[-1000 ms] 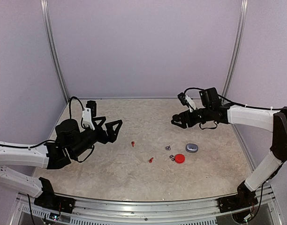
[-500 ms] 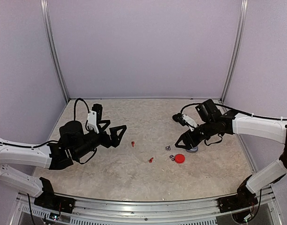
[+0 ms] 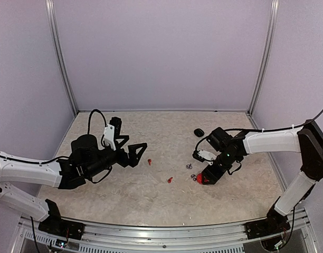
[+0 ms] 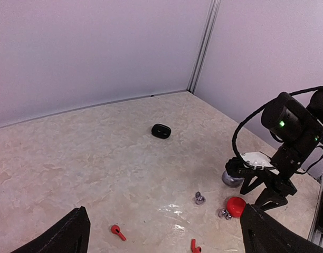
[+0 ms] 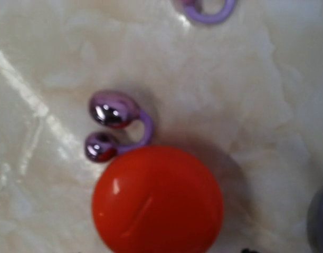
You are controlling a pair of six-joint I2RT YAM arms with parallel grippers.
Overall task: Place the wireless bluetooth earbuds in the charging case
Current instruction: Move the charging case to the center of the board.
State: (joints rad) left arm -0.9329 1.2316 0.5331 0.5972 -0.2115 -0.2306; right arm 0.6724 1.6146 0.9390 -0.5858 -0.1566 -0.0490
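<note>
Pointing down at red case, right claw: part open; left claw spread wide, holding nothing.

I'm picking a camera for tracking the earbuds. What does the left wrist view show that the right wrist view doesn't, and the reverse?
Only the left wrist view shows the black case, two red earbuds and the right arm. Only the right wrist view shows close detail: the silver earbud has two shiny lobes joined by a lilac loop. Both show the red case, that silver earbud right beside it, and a second silver earbud, cut off at the top edge in the right wrist view.
</note>
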